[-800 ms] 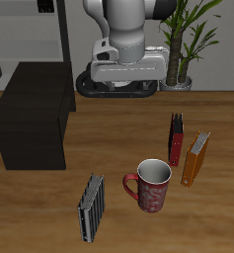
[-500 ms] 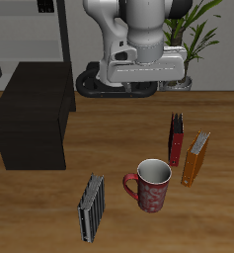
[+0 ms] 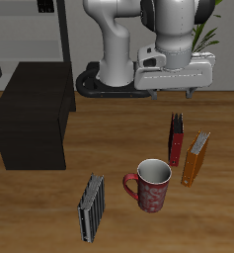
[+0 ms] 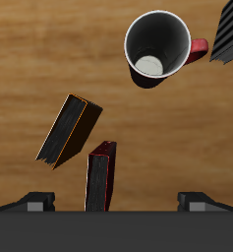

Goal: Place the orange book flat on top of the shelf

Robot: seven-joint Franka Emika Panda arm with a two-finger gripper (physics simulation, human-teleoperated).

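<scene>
Since the earlier frames, arm and gripper have swung sideways, now hanging above the books. Fingers spread wide, nothing between them.

Orange book: upright on the table, tilted, at the mug's two o'clock, just beside the dark red book at its eleven o'clock.

Shelf: black, well apart at the mug's ten o'clock.

Grey striped book: upright at the mug's eight o'clock.
</scene>
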